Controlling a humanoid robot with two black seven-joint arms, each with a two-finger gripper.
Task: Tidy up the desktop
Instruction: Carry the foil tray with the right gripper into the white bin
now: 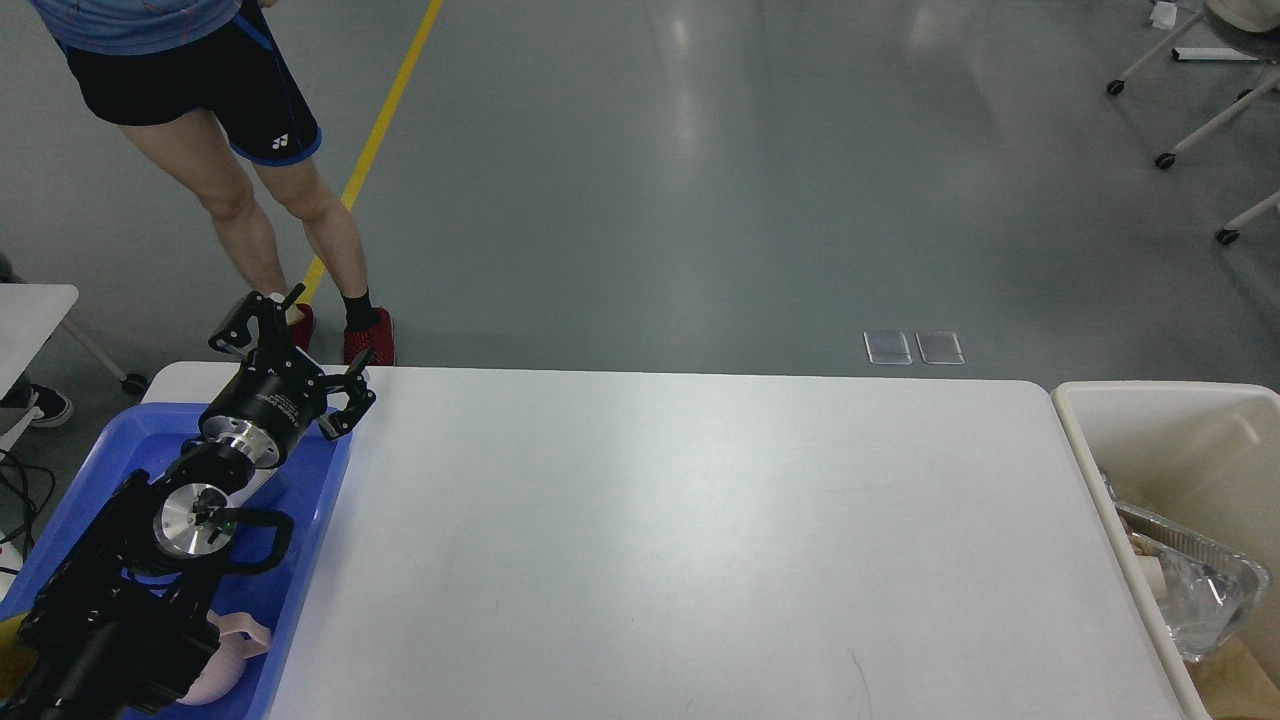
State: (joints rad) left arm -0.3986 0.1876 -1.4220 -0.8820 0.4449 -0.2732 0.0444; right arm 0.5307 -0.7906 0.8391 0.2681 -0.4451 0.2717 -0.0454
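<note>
Presently, scene inventory as follows.
Left gripper (pixel 300 355): at far end of the black arm coming in from lower left; jaws apart, nothing between them; poised over the far right corner of the tray.
Right gripper: not in view.
Desktop (pixel 680 540): white, rounded corners; spreads to the right of the jaws and below them; its far left corner lies just under the jaws.
Tray (pixel 320 500): blue; below the jaws on the desktop's left end; a pale pink item (pixel 225 665) lies at its near end, well short of the jaws, partly hidden by the arm.
Bin (pixel 1165 470): cream; well to the right of the jaws, touching the desktop's right edge; holds a foil container (pixel 1205 575) with clear plastic inside.
Person (pixel 250 150): standing on the grey floor just beyond the jaws; black shorts, red shoes.
Floor line (pixel 385 130): yellow; running away beyond the jaws.
</note>
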